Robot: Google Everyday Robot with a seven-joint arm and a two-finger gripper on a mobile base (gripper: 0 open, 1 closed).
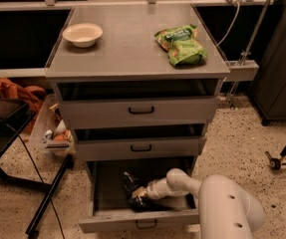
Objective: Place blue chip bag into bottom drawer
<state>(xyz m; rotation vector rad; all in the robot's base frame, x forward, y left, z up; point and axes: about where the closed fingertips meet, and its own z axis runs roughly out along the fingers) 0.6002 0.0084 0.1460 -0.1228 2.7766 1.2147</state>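
Placing step in hand: deep grey metal bottom drawer (111, 222) stands open, and the gripper (138, 193) on the white arm (183, 182) sits low inside it. It is right against the crinkly dark navy-blue chip bag (129, 182), which lies inside the drawer. Cannot tell whether gripper clamps bag or is off it. Next, likely: release if held, then withdraw clear of the shallow grey middle drawer (107, 148). Far on top: cream bowl (82, 34), bright green chip bag (182, 46).

High front view downward, jaws in bottom drawer (107, 222)
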